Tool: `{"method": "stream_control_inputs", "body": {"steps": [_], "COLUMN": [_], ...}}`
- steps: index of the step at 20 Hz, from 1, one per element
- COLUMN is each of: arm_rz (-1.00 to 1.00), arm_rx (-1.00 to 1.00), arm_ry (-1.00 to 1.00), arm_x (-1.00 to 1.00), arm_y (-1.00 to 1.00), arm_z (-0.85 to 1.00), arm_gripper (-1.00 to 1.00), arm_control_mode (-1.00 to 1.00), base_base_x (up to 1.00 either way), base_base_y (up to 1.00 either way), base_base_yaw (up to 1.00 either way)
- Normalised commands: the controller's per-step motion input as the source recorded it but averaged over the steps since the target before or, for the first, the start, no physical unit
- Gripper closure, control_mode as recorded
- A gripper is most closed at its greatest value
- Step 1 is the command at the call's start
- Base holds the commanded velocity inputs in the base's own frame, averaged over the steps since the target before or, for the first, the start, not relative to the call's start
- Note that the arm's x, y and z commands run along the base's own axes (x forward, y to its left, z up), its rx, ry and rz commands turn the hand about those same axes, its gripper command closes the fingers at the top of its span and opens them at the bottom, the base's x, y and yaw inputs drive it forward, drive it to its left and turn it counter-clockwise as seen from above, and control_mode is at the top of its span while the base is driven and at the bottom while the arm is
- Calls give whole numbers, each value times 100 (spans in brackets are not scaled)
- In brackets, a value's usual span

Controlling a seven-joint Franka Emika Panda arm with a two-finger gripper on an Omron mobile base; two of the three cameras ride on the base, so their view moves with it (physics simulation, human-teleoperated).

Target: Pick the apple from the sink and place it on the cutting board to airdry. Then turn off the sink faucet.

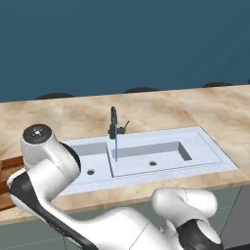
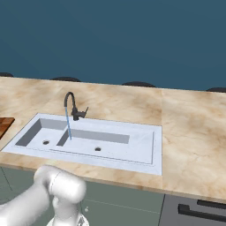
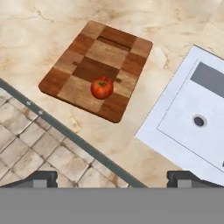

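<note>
One half of the task can be judged finished: the apple (image 3: 102, 87) is seen in the hand view resting on the cutting board (image 3: 74, 65), left of the frame's centre and near the board's lower edge, with nothing gripping it. The gripper (image 3: 112, 177) is held wide open and empty, its two dark tips showing at the bottom of that view, well apart from the fruit. The board lies on the counter (image 3: 43, 26), just beside the sink (image 3: 175, 118), whose pale rim fills the right of the frame.

The second half is left undone. In the left base view a thin blue stream is seen falling from the faucet (image 1: 114, 122) into the larger basin, so the water is judged to be running and the side lever not yet turned.

Both basins are shown holding nothing but their dark drains; no fruit is left in either.
</note>
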Motion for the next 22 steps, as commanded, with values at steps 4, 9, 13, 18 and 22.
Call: {"method": "stream_control_inputs", "body": {"steps": [4,9,13,18,22], "arm_rz": [0,0,0,0,0], "arm_rx": [0,2,7,9,5], "arm_ry": [-5,1,1,-3,0], "arm_x": [-44,-14,-14,-28,-7], "arm_y": [-94,-98,-78,-47,-11], "arm_z": [53,70,60,7,0], "arm_gripper": [-100,-100,-100,-100,-100], "arm_control_mode": [-100,-100,-100,-100,-100], "base_base_x": [0,0,0,0,0], "base_base_y": [0,0,0,0,0], "base_base_yaw": [0,0,0,0,0]}}
